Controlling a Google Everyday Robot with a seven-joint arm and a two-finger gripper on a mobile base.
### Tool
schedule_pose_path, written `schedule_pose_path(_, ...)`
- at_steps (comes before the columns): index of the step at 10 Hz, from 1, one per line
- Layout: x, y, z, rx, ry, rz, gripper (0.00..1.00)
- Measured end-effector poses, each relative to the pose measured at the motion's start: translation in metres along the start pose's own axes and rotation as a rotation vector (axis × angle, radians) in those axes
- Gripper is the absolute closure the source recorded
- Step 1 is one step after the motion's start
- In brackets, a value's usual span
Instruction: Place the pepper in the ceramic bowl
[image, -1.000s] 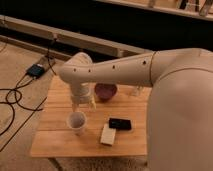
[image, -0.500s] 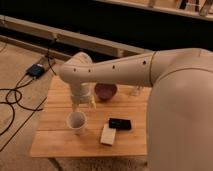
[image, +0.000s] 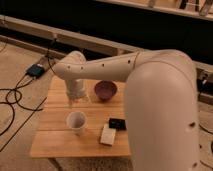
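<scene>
The dark maroon ceramic bowl (image: 105, 90) stands on the far middle of the small wooden table (image: 55, 137). My gripper (image: 76, 100) hangs from the white arm, pointing down well above the table top, a short way left of the bowl. The pepper does not show; it is hidden or out of view.
A white paper cup (image: 76, 121) stands just in front of the gripper. A black flat object (image: 117, 123) and a pale rectangular packet (image: 107, 135) lie at the front right. Cables and a small box (image: 35, 70) lie on the floor to the left. My arm's large body fills the right side.
</scene>
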Motion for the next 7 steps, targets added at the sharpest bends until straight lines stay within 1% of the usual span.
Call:
schedule_pose_path(1,-0.014,0.009,0.005,-0.008,-0.003,-0.047,0.35)
schedule_pose_path(2,-0.033,0.021,0.014,-0.02,-0.006,-0.11,0.35)
schedule_pose_path(3,-0.043,0.025,0.018,-0.023,-0.01,-0.138,0.35)
schedule_pose_path(5,-0.079,0.039,0.038,-0.039,-0.021,-0.224,0.35)
schedule_pose_path(7,-0.105,0.04,0.051,-0.049,-0.035,-0.259,0.35)
